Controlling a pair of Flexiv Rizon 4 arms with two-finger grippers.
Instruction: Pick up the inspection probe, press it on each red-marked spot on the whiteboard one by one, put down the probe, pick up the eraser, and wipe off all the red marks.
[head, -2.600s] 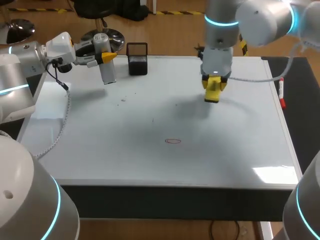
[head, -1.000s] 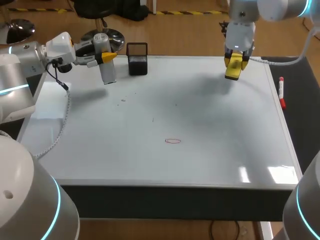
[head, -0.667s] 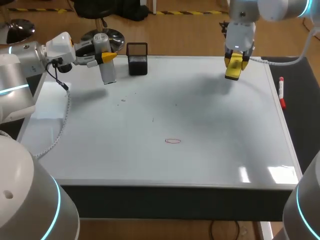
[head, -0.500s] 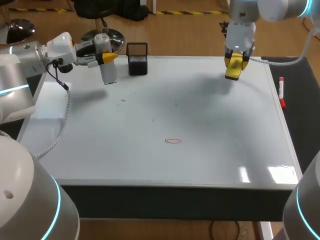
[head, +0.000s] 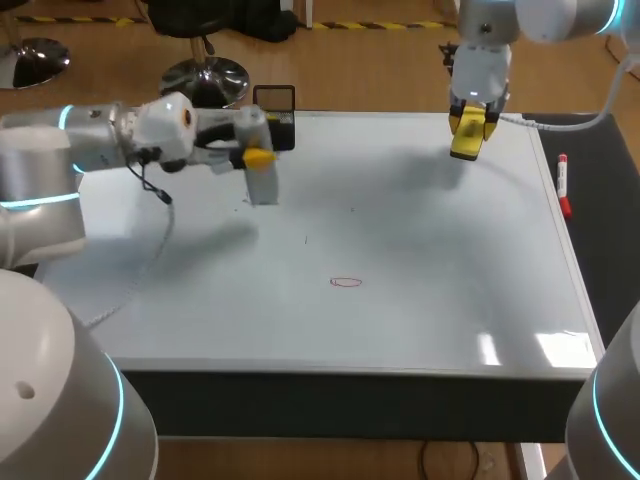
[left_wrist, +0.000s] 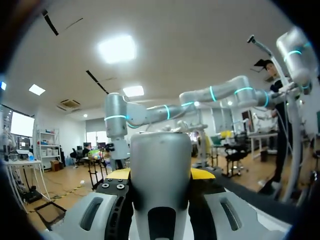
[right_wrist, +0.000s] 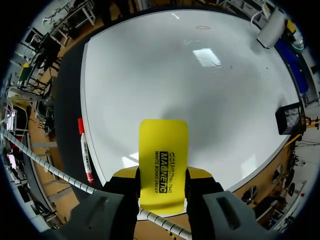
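Gripping probe (head: 263, 186), left tool (head: 256, 157) hangs over whiteboard (head: 430, 260); right tool (right_wrist: 162, 174) clamps eraser (right_wrist: 163, 142). Probing step: next, press red mark (head: 346, 283).

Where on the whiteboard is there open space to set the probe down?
The whiteboard is bare along its near edge in front of the red mark, and across its right half between that mark and the red marker. It is crowded at the far left, where the left gripper holds the probe by the black mesh holder.

Upper left, left gripper (head: 258, 157), level, clamps the probe (head: 262, 186); upper right, right gripper (head: 470, 121) points down, clamping the eraser (head: 465, 148).
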